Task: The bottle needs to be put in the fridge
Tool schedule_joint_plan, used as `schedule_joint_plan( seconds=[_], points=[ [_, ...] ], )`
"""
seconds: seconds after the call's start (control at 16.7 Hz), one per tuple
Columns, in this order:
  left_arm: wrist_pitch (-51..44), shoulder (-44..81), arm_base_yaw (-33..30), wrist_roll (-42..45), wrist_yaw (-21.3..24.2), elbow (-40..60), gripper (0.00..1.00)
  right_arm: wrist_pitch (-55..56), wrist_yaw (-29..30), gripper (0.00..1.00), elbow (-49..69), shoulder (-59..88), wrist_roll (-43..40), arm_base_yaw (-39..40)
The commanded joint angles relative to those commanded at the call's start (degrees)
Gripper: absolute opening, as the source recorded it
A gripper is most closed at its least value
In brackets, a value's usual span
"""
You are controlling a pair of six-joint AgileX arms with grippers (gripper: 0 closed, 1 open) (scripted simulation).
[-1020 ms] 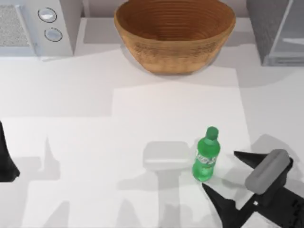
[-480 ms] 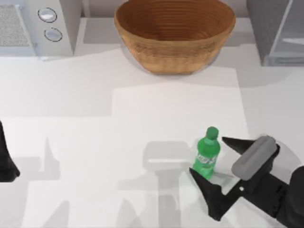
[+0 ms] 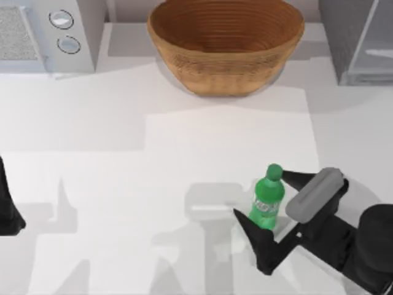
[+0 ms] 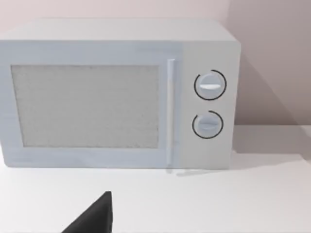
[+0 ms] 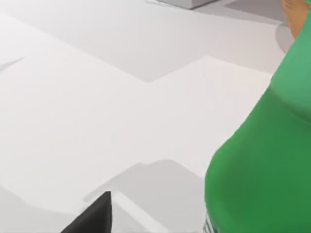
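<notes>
Right gripper (image 3: 263,198) spread wide around my one bottle (image 3: 266,201): upright, bright green, capped, seemingly not yet touched.

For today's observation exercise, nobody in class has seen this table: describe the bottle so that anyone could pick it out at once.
Start at the big woven basket at the table's far edge, then come toward the near right side. There the bottle stands between the open black fingers of the right gripper. It is the only bright green thing, small, with a green cap and a white-and-green label.
</notes>
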Motion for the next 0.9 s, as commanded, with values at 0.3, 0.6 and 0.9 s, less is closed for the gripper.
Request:
schedule_joint_plan(
  seconds=[0.3,0.6,0.9],
  points=[
    [0.0,0.0,0.0,0.0,0.0,0.0,1.00,-0.2,0.1,1.00,0.3,0.1,0.0,0.1],
    [0.0,0.0,0.0,0.0,0.0,0.0,1.00,-0.2,0.1,0.70,0.3,0.1,0.0,0.1],
    [0.0,0.0,0.0,0.0,0.0,0.0,1.00,-0.2,0.1,0.33,0.3,0.1,0.0,0.1]
  ],
)
